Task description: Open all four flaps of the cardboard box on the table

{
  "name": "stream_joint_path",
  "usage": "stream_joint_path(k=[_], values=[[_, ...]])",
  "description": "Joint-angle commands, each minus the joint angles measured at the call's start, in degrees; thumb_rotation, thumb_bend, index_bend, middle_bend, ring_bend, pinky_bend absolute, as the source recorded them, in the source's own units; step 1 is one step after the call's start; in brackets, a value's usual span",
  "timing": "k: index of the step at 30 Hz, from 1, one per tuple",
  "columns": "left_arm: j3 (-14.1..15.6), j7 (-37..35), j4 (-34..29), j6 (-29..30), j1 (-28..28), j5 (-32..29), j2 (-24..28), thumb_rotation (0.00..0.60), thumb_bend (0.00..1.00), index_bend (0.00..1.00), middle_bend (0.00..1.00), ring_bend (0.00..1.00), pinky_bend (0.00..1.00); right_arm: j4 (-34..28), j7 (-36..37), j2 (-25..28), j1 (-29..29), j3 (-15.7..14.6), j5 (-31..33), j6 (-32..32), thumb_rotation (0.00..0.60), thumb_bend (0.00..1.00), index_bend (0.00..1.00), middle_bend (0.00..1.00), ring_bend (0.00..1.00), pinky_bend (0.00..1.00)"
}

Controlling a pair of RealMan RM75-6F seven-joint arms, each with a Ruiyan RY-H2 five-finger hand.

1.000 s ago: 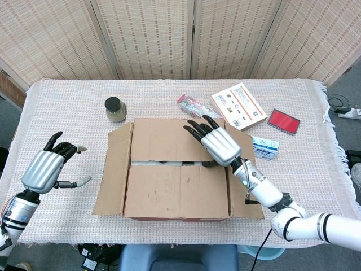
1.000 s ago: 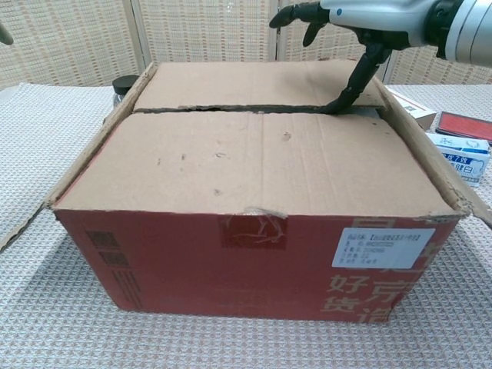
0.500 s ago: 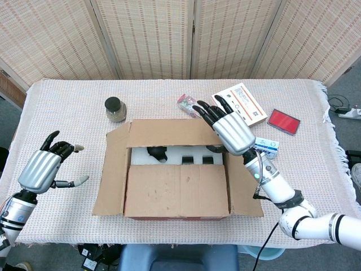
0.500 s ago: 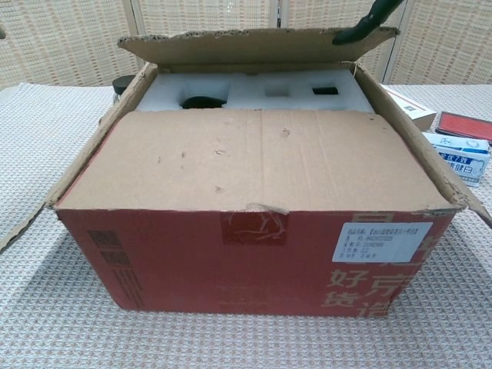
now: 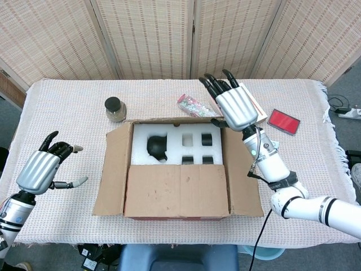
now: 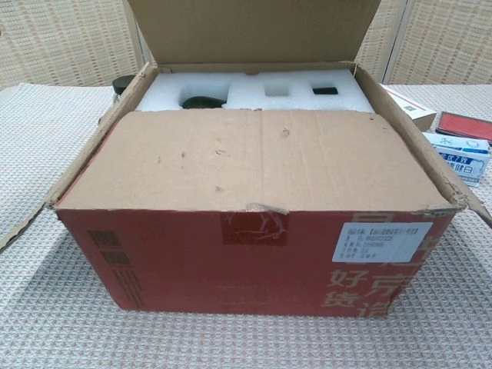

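We see the corrugated cardboard box [image 5: 177, 169] mid-table, far flap [image 6: 254, 31] upright, near flap [image 5: 176, 191] flat over white foam [image 5: 176, 148]. Right hand [image 5: 234, 107] spread, empty, at the box's far-right corner; left hand [image 5: 40, 169] loosely apart, empty, well left.

Screened-off lab table [image 5: 67, 101], woven partitions [image 5: 146, 36]

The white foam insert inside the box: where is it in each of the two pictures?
Head view: white foam insert at centre, filling the open far half of the box.
Chest view: white foam insert upper centre, behind the closed near flap.
Shared landmark: the round dark object in its left cutout.
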Motion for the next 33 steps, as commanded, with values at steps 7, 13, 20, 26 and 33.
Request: stream_joint_path(k=[7,13,20,26,33], values=[[0.0,0.2,-0.5,-0.5,-0.6,1.6,0.5,0.173,0.19,0.29,0.38,0.28,0.00,10.1,-4.5,-5.3,5.9,1.8,8.5,-3.0,0.600,0.19,0.00,0.11,0.23,0.01],[-0.3,-1.3,-1.1,-1.3,-1.8,3.6,1.0,0.170,0.19,0.29,0.38,0.28,0.00,17.0,-8.2,-8.2,8.4,1.4,14.2,-4.2,0.600,0.19,0.00,0.11,0.23,0.01],[-0.6,-4.0,-1.9,-3.5,-4.2,6.4,1.6,0.172,0.19,0.29,0.38,0.28,0.00,17.2,-7.4,-7.3,8.0,1.5,15.8,-3.6,0.600,0.19,0.00,0.11,0.23,0.01],[-1.3,-8.6,-1.8,-8.1,-8.1,7.0,1.1,0.158,0.19,0.29,0.38,0.28,0.00,10.3,-2.2,-2.1,4.2,1.7,12.9,-2.0,0.600,0.19,0.00,0.11,0.23,0.01],[-1.8,-14.0,-1.2,-14.5,-13.5,7.1,-1.3,0.010,0.19,0.27,0.37,0.25,0.00,1.3,3.8,4.9,-2.0,-0.9,6.2,-0.4,0.600,0.19,0.00,0.11,0.23,0.01]])
